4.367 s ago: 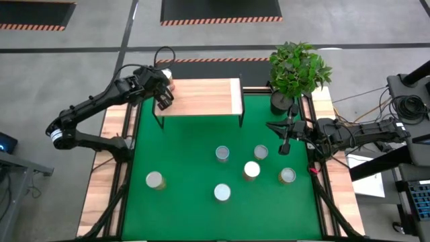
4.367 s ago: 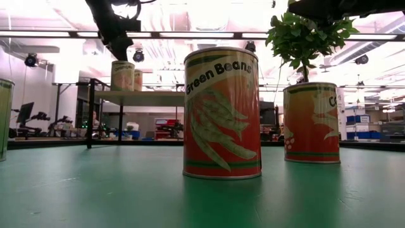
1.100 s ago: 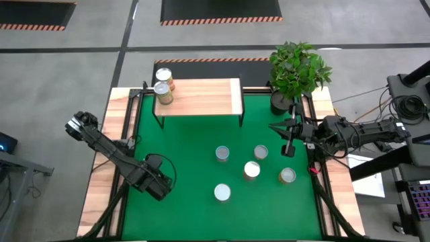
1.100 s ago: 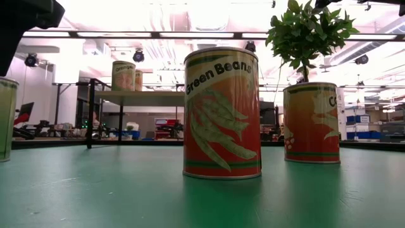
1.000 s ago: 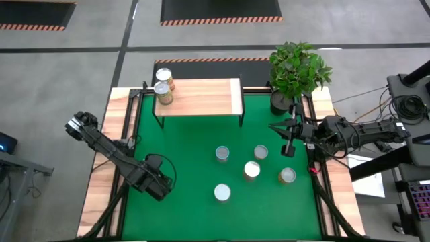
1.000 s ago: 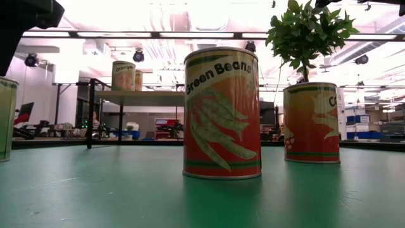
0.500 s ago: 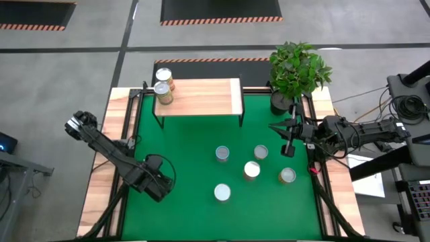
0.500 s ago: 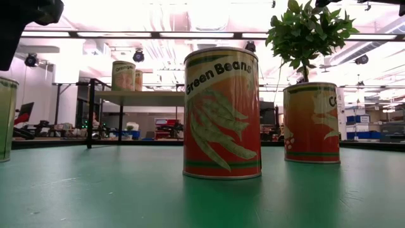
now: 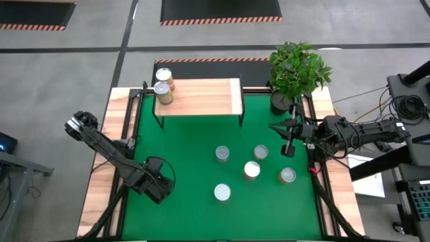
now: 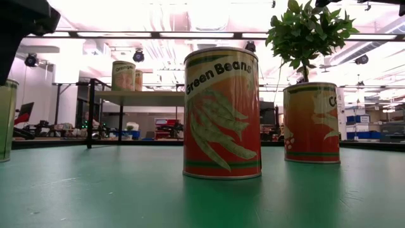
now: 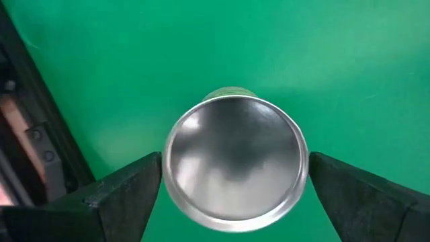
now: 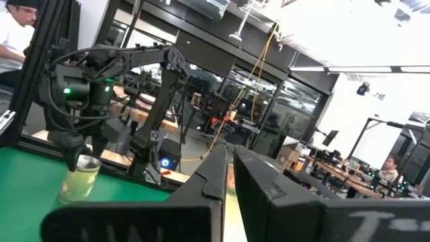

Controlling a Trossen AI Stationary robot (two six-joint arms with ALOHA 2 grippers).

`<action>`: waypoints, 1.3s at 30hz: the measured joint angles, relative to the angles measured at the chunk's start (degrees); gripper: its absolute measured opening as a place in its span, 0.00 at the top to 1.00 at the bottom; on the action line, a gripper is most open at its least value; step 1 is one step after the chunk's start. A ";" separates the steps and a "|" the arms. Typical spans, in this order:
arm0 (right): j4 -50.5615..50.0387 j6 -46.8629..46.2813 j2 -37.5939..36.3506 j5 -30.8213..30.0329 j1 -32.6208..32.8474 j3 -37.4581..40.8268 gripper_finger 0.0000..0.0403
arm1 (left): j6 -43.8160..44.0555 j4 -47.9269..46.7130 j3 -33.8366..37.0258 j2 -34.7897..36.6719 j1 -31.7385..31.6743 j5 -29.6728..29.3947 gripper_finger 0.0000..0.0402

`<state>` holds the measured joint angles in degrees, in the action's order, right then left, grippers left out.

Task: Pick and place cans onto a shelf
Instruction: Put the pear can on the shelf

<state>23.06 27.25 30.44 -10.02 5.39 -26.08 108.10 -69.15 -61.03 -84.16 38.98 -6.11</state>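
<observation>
hovering left gripper right over a can on the green mat, well off from the shelf; fingers spread wide, flanking its rim, not gripping. idling right gripper, pinched shut, empty, beside the plant.

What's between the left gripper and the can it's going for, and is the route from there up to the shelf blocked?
Nothing visible. The left gripper hangs over the can, jaws open on either side of its top with green mat showing in both gaps. Between there and the shelf lies bare mat; the shelf's two cans sit at its left end.
</observation>
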 joint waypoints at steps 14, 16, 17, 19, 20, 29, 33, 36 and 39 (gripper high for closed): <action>0.01 0.52 0.00 -0.02 0.00 -0.01 0.96 | -0.26 1.64 1.68 -0.42 0.02 -0.46 0.25; -0.01 0.47 0.00 -0.02 0.00 0.01 0.96 | -1.00 2.22 1.70 -0.26 -0.16 -0.39 0.23; 0.01 0.47 0.00 -0.02 0.00 -0.01 0.96 | -1.47 2.67 1.70 -0.19 -0.32 -0.39 0.22; 0.01 0.47 0.00 -0.02 0.00 0.00 0.96 | -3.28 2.57 1.25 -0.15 -0.74 -0.39 0.22; 0.01 0.45 0.00 -0.04 0.00 -0.01 0.96 | -4.21 2.67 0.84 -0.13 -1.08 -0.39 0.22; -0.01 0.43 0.00 -0.04 0.00 0.00 0.96 | -17.50 2.73 -7.10 -0.08 -9.14 -5.58 0.24; -0.01 0.23 0.00 -0.04 0.00 0.01 0.96 | -23.72 2.39 -10.59 -0.09 -13.72 -6.84 0.23; -0.02 0.21 0.00 -0.04 -0.01 0.01 0.96 | -29.25 0.90 -15.40 -0.09 -18.29 -6.93 0.23; -0.03 0.15 0.00 -0.04 -0.01 0.01 0.96 | -34.78 -2.20 -21.17 -0.09 -22.82 -8.51 0.23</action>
<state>23.03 27.41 30.44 -10.07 5.37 -26.06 73.32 -71.35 -82.20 -84.25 16.17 -14.62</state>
